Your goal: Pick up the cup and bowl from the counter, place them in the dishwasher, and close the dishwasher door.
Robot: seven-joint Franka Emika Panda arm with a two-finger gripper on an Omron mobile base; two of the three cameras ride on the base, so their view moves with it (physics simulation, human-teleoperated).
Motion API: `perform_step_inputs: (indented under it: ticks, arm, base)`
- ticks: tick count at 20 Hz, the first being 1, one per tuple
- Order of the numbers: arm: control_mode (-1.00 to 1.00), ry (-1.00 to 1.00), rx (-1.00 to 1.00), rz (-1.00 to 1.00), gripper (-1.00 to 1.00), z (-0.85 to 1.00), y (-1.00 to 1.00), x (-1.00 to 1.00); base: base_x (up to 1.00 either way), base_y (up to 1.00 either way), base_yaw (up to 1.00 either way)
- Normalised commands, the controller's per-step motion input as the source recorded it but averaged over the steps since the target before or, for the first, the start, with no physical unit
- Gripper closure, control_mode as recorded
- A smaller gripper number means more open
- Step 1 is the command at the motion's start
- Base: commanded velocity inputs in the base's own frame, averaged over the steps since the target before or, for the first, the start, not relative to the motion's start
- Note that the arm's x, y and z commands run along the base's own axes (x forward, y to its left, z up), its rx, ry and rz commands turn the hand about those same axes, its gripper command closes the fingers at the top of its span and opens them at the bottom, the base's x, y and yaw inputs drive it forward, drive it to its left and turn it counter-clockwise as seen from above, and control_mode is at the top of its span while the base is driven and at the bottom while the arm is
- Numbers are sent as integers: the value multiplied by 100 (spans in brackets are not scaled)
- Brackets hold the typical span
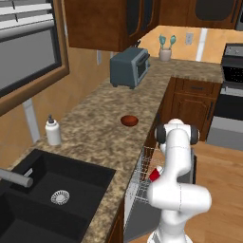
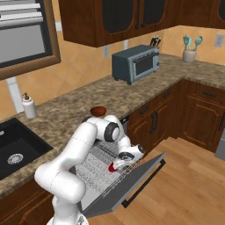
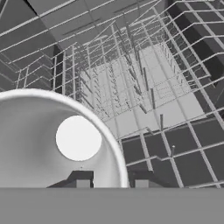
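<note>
1 cup [image 2: 113, 166] at the pincer [image 2: 119, 162] over dishwasher [image 2: 99, 169] rack, grip unclear, bowl [image 1: 129, 120] on counter [image 1: 95, 128]

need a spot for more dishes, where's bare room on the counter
Bare speckled granite counter lies between the white soap bottle and the dark reddish-brown bowl, and from the bowl up to the grey toaster oven. It is crowded over the white wire rack, around the red cup.

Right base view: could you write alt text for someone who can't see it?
A white robot arm reaches its pincer with a red cup over the white rack of the open dishwasher. A dark bowl sits on the granite counter behind.
</note>
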Motion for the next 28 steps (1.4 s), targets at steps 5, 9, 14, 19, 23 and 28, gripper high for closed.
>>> perform_step_inputs:
  ticks: [5,9,14,19,23,28]
  arm:
    - [-100,0,-1,0,-100,40,4,-12]
    - [-100,0,-9,0,-100,66,29,8]
    - [-100,6,-2,0,-100,100,12,-1]
    - [-100,5,0,0,-100,100,0,-12]
    - [-100,8,0,-4,-100,100,0,-36]
    - [-100,9,0,-33,-100,88,15,-42]
  base:
    - [0,0,0]
    - [0,0,0]
    - [0,0,0]
    - [0,0,0]
    - [0,0,0]
    - [0,0,0]
